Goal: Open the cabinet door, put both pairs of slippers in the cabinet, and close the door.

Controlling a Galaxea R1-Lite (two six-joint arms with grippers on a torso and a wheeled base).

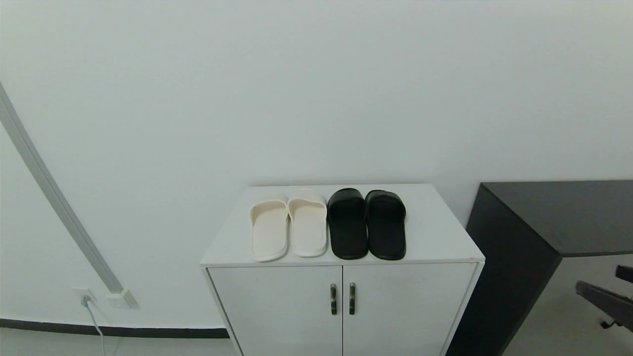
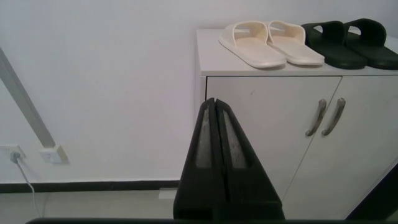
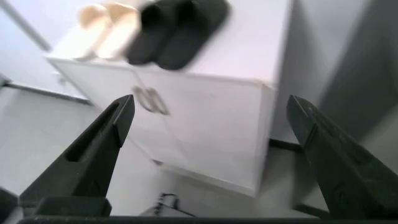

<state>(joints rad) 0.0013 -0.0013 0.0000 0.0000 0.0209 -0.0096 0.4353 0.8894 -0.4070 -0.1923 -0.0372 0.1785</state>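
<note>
Left wrist view: left pincer (image 2: pixel 216 102) closed; right pincer (image 3: pixel 208 104) gaping.

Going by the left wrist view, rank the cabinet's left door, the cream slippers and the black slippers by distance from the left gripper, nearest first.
1. The left door, on the cabinet front facing the left gripper.
2. The cream slippers, up on the cabinet top, toward its left.
3. The black slippers, on the same top, to the right of the cream pair.
</note>
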